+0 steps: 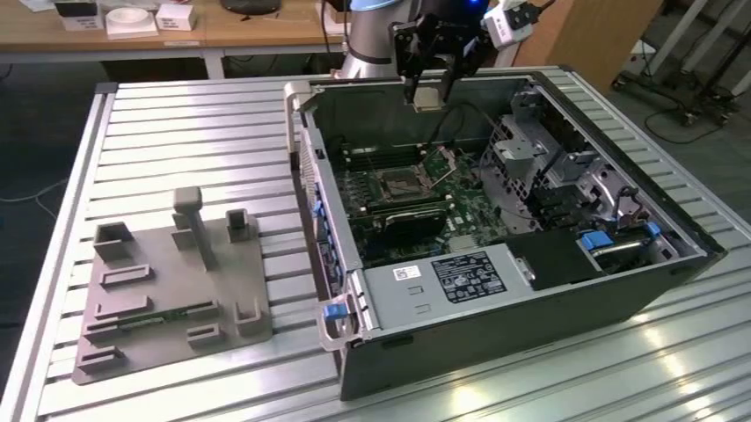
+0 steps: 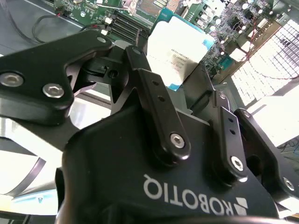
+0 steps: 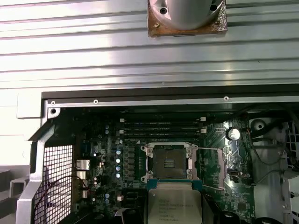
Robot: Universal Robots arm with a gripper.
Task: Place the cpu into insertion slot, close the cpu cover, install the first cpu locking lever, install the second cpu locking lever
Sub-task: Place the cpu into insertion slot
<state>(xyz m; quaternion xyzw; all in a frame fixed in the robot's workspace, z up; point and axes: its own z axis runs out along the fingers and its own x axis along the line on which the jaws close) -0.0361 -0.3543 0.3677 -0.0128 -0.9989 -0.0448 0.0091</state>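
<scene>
Where the jaws pinch narrow on the cpu, the chip hangs in the air between them, printed metal face showing. Insertion slot sits below the chip and apart from it, its dark centre uncovered. Green motherboard surrounds the slot, inside the open computer case. Well away from the slot, toward the exterior view's left, a grey fixture block rests on the slatted table.

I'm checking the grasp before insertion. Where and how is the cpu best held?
By two opposite edges, coming from above its printed top. The cpu is a thin flat square, so its edges are probably the only faces that can be pinched, and this leaves the underside free to face the slot. The gripper holds it that way.
</scene>
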